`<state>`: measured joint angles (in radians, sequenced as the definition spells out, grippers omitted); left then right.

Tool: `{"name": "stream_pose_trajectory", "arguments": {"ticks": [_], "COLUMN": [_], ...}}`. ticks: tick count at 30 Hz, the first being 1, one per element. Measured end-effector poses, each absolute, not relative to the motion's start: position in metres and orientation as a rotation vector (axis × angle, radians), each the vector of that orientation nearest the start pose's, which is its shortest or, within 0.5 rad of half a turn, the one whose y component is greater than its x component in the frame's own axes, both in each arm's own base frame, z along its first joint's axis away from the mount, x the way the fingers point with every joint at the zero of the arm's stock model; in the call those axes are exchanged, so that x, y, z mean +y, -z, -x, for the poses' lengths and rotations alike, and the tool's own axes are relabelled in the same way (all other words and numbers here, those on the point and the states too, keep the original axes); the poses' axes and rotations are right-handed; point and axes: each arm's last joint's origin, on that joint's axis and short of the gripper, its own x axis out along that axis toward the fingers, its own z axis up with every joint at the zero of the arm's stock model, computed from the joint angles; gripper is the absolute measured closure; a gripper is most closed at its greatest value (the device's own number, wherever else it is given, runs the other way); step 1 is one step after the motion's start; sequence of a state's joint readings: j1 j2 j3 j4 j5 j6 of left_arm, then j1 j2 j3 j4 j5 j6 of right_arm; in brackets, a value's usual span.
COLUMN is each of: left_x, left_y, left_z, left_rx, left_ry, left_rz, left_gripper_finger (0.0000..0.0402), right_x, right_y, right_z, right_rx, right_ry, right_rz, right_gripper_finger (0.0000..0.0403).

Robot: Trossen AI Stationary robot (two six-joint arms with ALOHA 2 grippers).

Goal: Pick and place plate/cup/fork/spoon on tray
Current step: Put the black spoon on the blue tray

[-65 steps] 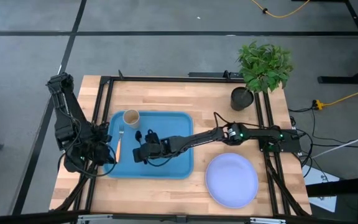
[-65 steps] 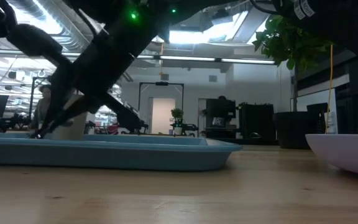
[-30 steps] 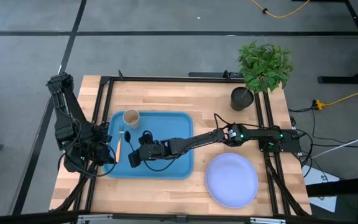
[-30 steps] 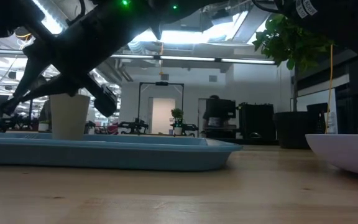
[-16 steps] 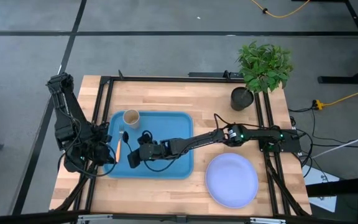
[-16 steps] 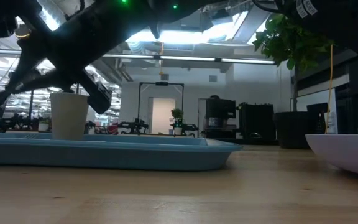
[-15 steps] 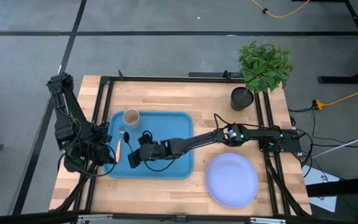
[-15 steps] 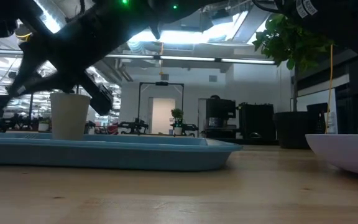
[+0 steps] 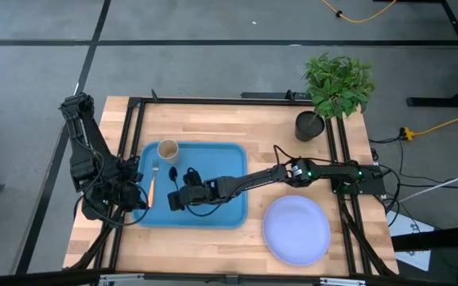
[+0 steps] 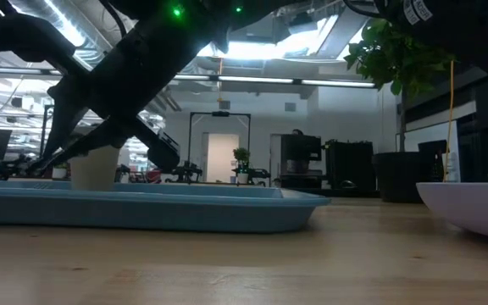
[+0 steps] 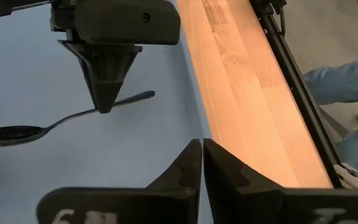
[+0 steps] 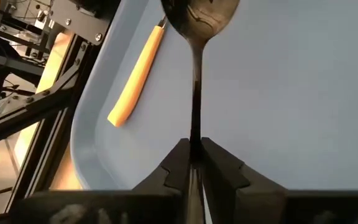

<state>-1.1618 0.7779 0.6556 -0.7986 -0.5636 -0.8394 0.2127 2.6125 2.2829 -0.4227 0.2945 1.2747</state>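
Spoon: the slim, near-black spoon [image 12: 195, 74] lies over the floor of the bright blue rectangular plastic tray [image 9: 221, 159], in its left half, just right of the fork.
Spoon axis: its long axis runs along the right gripper's own reach, oval bowl ahead of the fingers toward the tray's far side, handle back between them.
Right gripper: the right gripper [image 9: 176, 199] reaches across the tray from the right side of the table; its jaws are closed on the spoon's handle, as the right wrist view shows.
Contact with tray: the spoon [image 11: 55, 122] is held a little above the tray floor, not resting on it.
Key relation: the spoon points straight out from the jaws, so opening them should leave it roughly parallel to the fork; a pull back along that same axis would likely clear it cleanly.
Fork: the small fork with silver tines and a light orange handle [image 9: 152, 185] lies on the tray near its left rim, apart from the spoon.
Cup: the small tan cylindrical cup [image 9: 167, 149] stands upright in the tray's far left corner.
Plate: the round, pale lavender-blue plate [image 9: 296, 229] sits on the wooden table right of the tray, not yet on it; the right arm is the nearer one.
Left gripper: the left gripper [image 11: 202, 163] waits at the tray's left edge, jaws together and empty.
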Motion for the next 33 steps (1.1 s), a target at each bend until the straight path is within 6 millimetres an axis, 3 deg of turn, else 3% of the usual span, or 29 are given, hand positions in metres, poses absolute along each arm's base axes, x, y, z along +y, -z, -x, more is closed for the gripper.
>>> {"name": "stream_pose_trajectory", "arguments": {"ticks": [8,14,19,22,26,30,33], "left_x": [-0.121,-0.121,-0.121,-0.121,-0.121,-0.121,-0.121], "left_y": [-0.245,-0.245,-0.245,-0.245,-0.245,-0.245,-0.245], "left_z": [-0.069,-0.069,-0.069,-0.069,-0.069,-0.069,-0.069], "left_rx": [0.764,0.764,0.766,0.767,0.767,0.767,0.764], "left_ry": [0.254,0.253,0.247,0.244,0.243,0.243,0.242], "left_rz": [0.083,0.083,0.1,0.106,0.107,0.108,0.109], "left_gripper_finger": [0.0395,0.0399,0.0389,0.0384,0.038,0.0382,0.0387], "right_x": [0.112,0.113,0.12,0.139,0.176,0.215,0.233], "right_y": [-0.148,-0.151,-0.168,-0.188,-0.201,-0.213,-0.228], "right_z": [-0.557,-0.56,-0.567,-0.567,-0.553,-0.525,-0.495], "right_rx": [0.575,0.544,0.54,0.525,0.561,0.67,0.797], "right_ry": [0.529,0.499,0.257,0.082,-0.059,-0.18,-0.156], "right_rz": [-1.024,-1.038,-0.957,-0.835,-0.609,-0.296,-0.177], "right_gripper_finger": [0.0293,0.0282,0.0282,0.0282,0.0282,0.0282,0.0284]}}
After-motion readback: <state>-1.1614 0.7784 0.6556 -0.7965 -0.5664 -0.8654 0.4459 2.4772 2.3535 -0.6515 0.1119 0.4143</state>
